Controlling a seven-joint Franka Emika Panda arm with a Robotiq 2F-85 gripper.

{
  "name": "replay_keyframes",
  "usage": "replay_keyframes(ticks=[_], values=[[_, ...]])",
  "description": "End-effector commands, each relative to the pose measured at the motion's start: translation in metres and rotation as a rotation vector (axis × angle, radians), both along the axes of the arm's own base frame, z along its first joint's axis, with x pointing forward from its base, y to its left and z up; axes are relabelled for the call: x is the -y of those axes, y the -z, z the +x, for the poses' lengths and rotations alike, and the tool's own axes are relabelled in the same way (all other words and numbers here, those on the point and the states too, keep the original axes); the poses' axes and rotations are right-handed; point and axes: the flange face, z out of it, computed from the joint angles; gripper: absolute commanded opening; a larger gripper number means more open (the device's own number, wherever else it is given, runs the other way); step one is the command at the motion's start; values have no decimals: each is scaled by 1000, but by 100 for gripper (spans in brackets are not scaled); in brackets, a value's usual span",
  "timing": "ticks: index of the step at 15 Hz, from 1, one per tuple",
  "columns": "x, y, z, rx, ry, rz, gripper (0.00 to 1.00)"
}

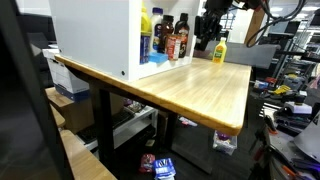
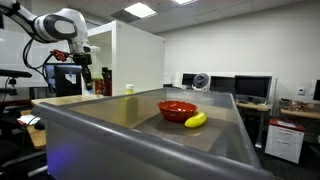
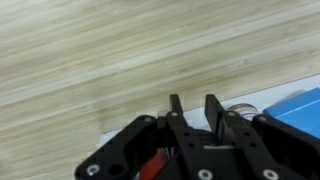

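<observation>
The yellow plastic squeeze bottle (image 1: pixel 219 50) stands upright at the far edge of the pale wooden table (image 1: pixel 200 90), off to the side of the black end effector (image 1: pixel 210 38), whose fingers (image 3: pixel 176 108) are narrowed yet apart, gripping nothing.

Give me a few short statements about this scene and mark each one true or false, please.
1. A red round bowl and a yellow banana lie together in the grey tray. True.
2. The gripper holds a yellow plastic bottle. False: the wrist view shows nothing between its fingers; the yellow plastic bottle stands on the table.
3. The white open cabinet has several bottles inside. True.
4. The table top is dark glass. False: the table is of light wood.
</observation>
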Motion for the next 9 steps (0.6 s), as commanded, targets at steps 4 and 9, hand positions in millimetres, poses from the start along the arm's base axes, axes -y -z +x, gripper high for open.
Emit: replay_keyframes(ticks=[4, 9], values=[[-35, 21, 17, 60, -90, 64, 0], [-45, 22, 22, 130, -149, 66, 0]])
